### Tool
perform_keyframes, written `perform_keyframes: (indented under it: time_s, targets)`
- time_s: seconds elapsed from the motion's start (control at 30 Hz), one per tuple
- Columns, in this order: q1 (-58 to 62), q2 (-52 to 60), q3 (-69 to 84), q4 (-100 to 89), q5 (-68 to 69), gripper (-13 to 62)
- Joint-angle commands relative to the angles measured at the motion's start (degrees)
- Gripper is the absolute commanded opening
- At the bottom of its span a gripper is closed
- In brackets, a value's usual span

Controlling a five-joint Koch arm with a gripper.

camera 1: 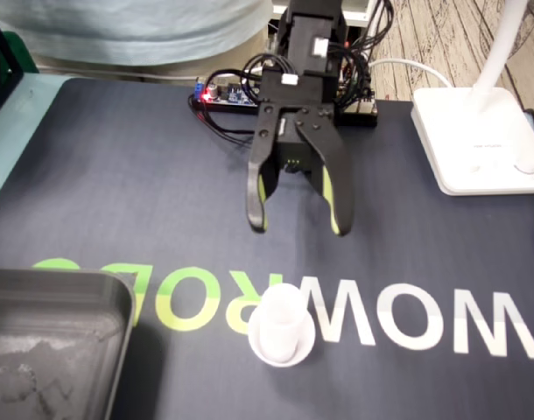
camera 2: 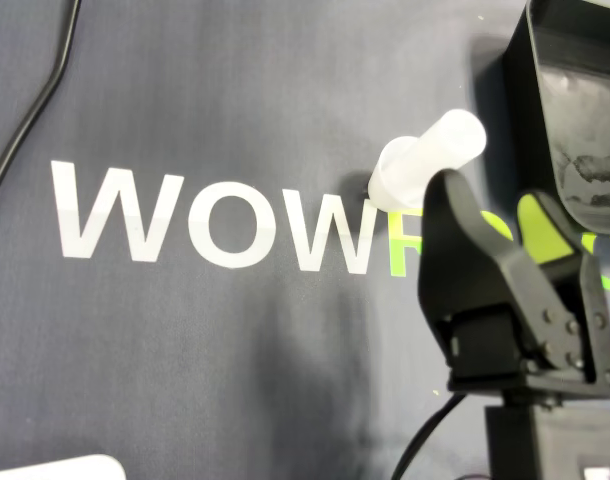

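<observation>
A small white translucent cup (camera 1: 282, 337) with a flared base stands upright on the dark mat, on the "WOWROBO" lettering. The overhead view shows the cup (camera 2: 430, 155) just beyond the fingertips. My gripper (camera 1: 298, 226) hangs open above the mat, behind the cup in the fixed view, its black fingers with green pads spread wide and nothing between them. In the overhead view the gripper (camera 2: 493, 195) points toward the cup and the tray. A grey metal tray (camera 1: 118, 293) sits at the lower left of the fixed view; the overhead view shows the tray (camera 2: 530, 60) at the upper right.
A white lamp base (camera 1: 477, 140) stands at the right of the fixed view. A circuit board (camera 1: 228, 94) with wires lies beside the arm's base. A black cable (camera 2: 35, 110) crosses the mat's upper left in the overhead view. A person in light clothing (camera 1: 136, 26) is behind the table.
</observation>
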Motion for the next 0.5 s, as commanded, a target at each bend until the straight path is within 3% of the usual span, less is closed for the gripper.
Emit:
perform_keyframes:
  time_s: [0.0,0.17,0.33,0.47]
  targets:
    - [-0.3,4.0,-1.8,-4.7,-1.0,33.0]
    - [-0.5,0.4,-8.0,-5.5,-0.9,32.9]
    - [-0.4,-11.5,-15.3,-18.0,-0.8,33.0]
    - [-0.4,-11.9,-13.8,-18.9,-0.7,33.0]
